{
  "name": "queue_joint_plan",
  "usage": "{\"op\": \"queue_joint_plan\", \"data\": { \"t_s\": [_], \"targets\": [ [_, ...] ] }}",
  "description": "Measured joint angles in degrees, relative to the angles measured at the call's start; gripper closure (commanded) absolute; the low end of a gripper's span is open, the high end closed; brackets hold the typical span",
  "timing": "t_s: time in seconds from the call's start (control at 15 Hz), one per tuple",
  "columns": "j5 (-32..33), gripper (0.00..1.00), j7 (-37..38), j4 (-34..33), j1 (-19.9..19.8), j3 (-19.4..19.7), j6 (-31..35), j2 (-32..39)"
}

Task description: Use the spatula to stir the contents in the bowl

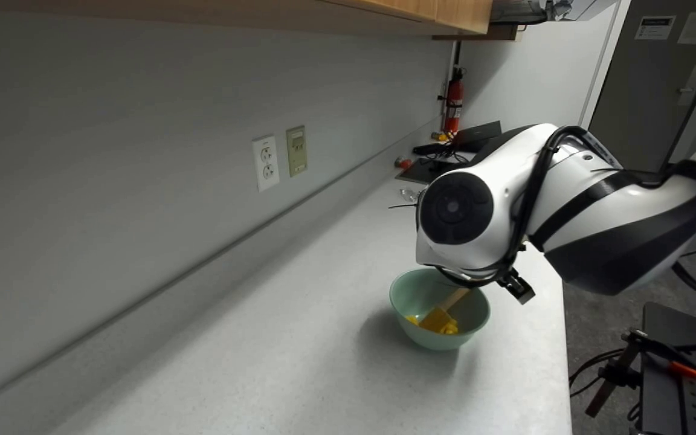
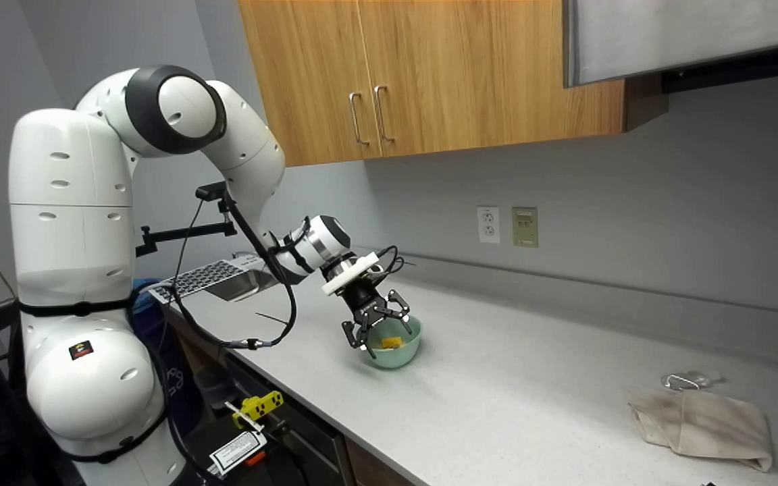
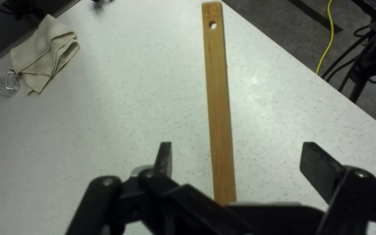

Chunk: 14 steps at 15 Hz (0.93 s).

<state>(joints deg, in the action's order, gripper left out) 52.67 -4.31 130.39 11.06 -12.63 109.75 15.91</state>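
The mint-green bowl (image 1: 438, 341) stands on the counter beneath my arm. The spatula leans inside it, its yellow blade (image 1: 434, 320) low in the bowl and its wooden handle (image 1: 454, 299) slanting up under my wrist. Small yellow contents (image 1: 449, 328) lie around the blade. In an exterior view my gripper (image 2: 390, 340) is over the bowl's near side with its fingers spread. The wrist view shows the gripper (image 3: 237, 155) open, the long wooden handle (image 3: 219, 98) running between the fingers and apart from both. My gripper's base covers the handle's lower end there; the bowl cannot be made out.
A folded beige cloth (image 2: 703, 425) and a small clear object (image 2: 693, 380) lie farther along the counter (image 2: 531, 405). The wall with its outlets (image 1: 266, 163) backs the counter. Wooden cabinets (image 2: 429, 74) hang above. A laptop (image 2: 227, 277) lies at the corner behind the arm.
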Motion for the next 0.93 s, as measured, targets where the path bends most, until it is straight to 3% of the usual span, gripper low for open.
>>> {"op": "queue_joint_plan", "data": {
  "t_s": [0.27, 0.6, 0.93],
  "targets": [
    [-2.56, 0.00, 0.48, 0.88, -0.05, 0.19, 2.56, -0.84],
    [-4.68, 0.00, 0.28, 6.82, -0.08, -0.31, 2.56, -9.95],
    [-4.32, 0.00, 0.41, 7.31, -0.01, -0.28, 3.44, -10.26]
  ]
}}
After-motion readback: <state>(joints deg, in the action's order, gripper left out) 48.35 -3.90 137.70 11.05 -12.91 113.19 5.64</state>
